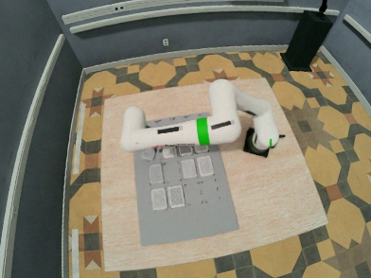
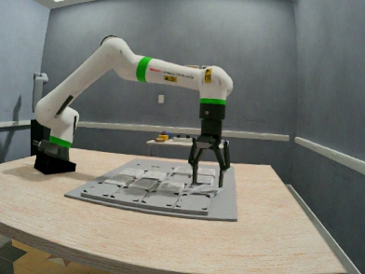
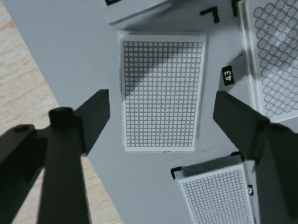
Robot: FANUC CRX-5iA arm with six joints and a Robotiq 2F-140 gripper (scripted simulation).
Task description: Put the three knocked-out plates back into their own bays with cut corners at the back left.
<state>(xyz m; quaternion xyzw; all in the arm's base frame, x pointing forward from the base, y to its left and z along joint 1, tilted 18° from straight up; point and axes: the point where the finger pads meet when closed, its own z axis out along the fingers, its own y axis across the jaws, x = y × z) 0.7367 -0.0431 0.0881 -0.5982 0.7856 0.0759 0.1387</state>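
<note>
A sealed 384-well plate [image 3: 162,95] [image 2: 205,190] lies flat on the grey deck [image 3: 75,55] [image 2: 223,210] [image 1: 208,217], near the deck's edge and outside any corner pieces. It sits beside the label 43 [image 3: 227,75]. My gripper [image 3: 161,104] [image 2: 208,179] is open and hangs just above this plate, with one finger on each long side and neither touching it. Another 384-well plate [image 3: 215,197] sits inside its corner pieces close by. A 96-well plate [image 3: 275,55] lies on the other side of the label. In the top view the arm hides the gripper.
Several more sealed plates [image 1: 188,168] [image 1: 159,198] sit in bays across the deck. The wooden table [image 3: 20,75] [image 1: 274,189] begins just past the deck's edge beside the gripper. The arm's base [image 1: 257,144] stands at the table's side.
</note>
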